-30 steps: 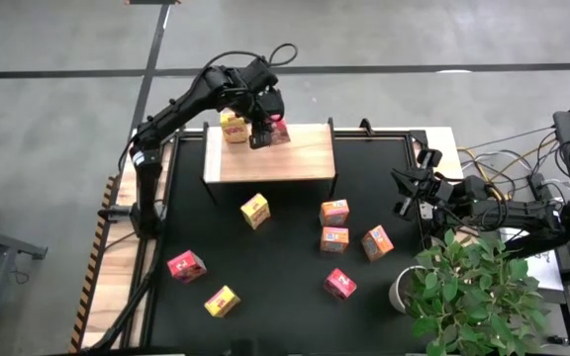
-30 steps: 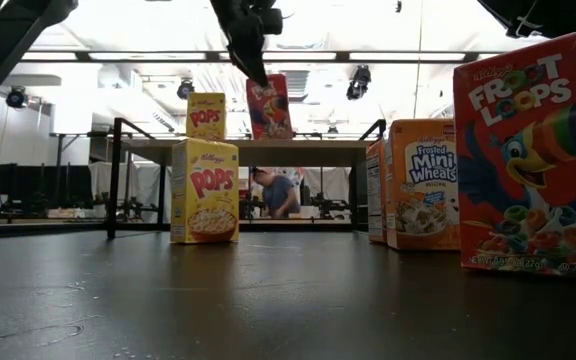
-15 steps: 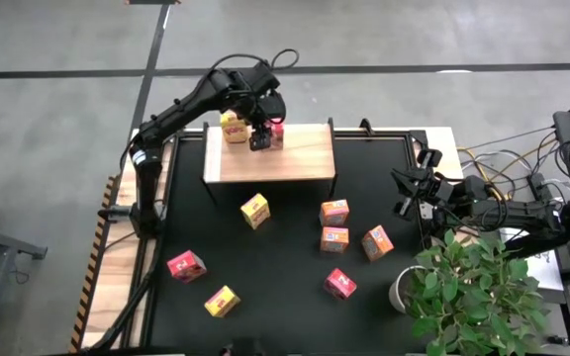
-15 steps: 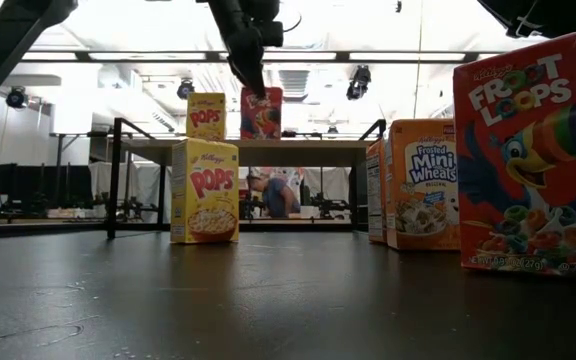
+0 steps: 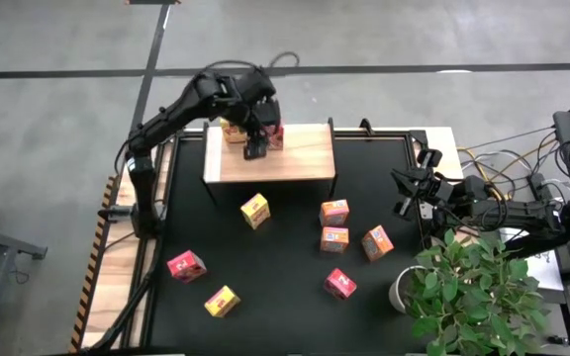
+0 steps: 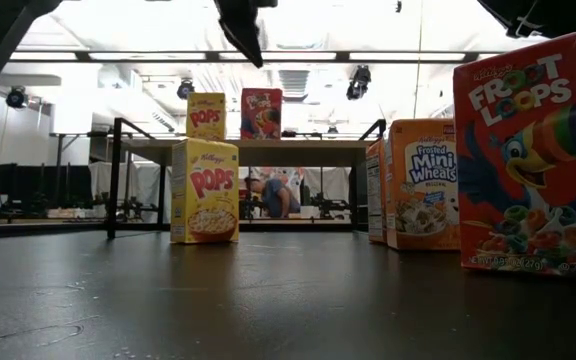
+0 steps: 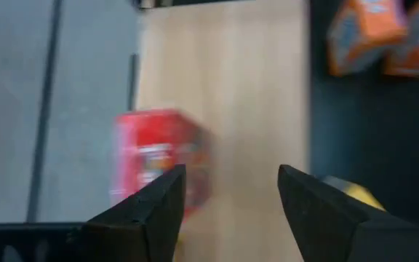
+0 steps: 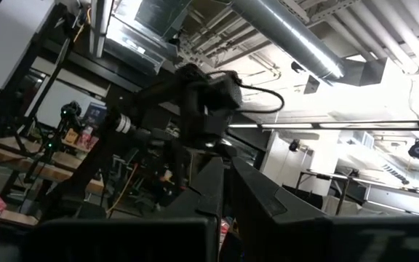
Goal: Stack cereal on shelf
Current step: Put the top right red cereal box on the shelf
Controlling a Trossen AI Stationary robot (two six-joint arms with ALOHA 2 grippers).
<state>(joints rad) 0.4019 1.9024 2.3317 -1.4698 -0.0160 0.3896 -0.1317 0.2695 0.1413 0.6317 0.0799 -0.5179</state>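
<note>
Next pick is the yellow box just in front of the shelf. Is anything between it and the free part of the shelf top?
Nothing visible. The yellow box stands alone on the mat, and the shelf is bare on its right half. The left end effector, open, hovers near the red box at the shelf's back left.

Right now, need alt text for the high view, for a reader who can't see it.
Seen from above, the left gripper, fingers open, hovers over the wooden shelf, where a yellow cereal box and a red cereal box sit at the back edge. Seven more boxes lie scattered on the black mat. The right gripper waits at the mat's right edge, beside a potted plant.
</note>
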